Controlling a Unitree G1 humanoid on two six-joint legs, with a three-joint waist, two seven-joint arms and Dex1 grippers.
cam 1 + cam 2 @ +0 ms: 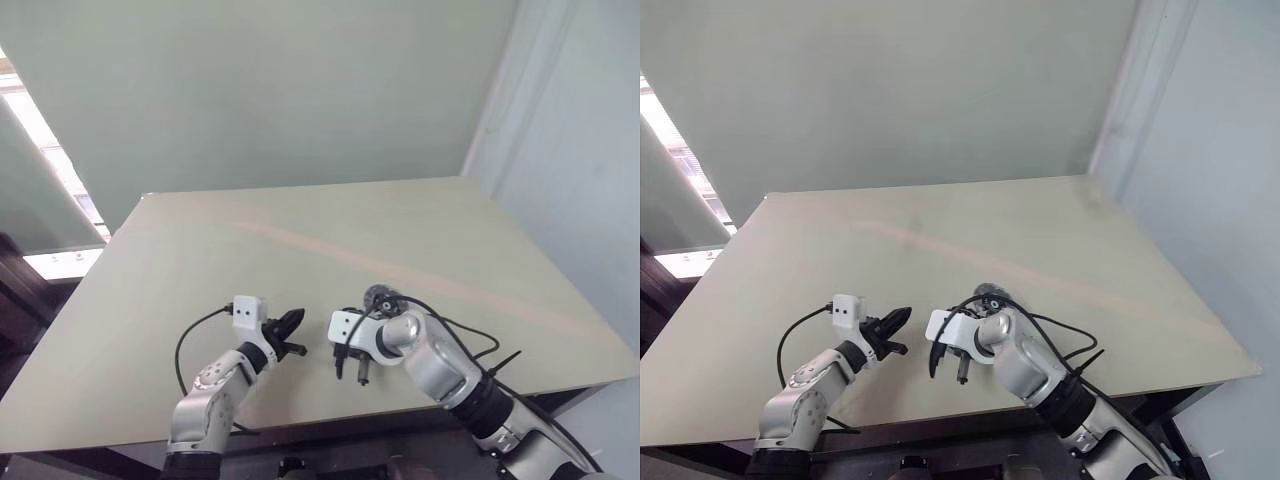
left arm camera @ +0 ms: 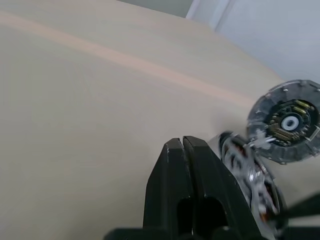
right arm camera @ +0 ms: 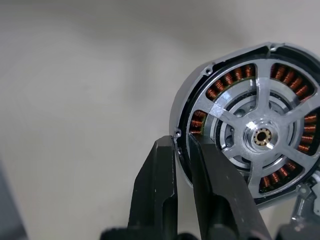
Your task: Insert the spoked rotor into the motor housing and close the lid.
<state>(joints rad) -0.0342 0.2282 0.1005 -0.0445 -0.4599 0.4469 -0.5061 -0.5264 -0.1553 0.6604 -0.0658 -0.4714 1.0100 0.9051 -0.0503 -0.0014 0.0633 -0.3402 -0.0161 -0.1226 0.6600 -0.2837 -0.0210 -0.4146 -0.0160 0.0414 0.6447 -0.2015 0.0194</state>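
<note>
copper-wound motor housing (image 3: 250, 130) rim pinched in right gripper (image 3: 182, 145); left gripper (image 2: 183, 150) clenched empty.

Left gripper (image 1: 291, 333) with black fingers pressed together, pointing right, right gripper (image 3: 182, 150) angled down, fingers pinching, both arms near, close together

Motor housing (image 3: 250, 135): round dark puck, ring of copper windings showing between silver spokes. Tilted up on edge off the counter, rim pinched between two black fingers.

Spoked rotor (image 3: 261, 136): shiny silver, broad spokes running to a central hub with a brass-coloured bore; seated inside the housing, windings visible through its gaps.

Lid (image 2: 287, 121): flat round grey disc, dark centre with a pale hub, tilted up right beside the housing.
</note>
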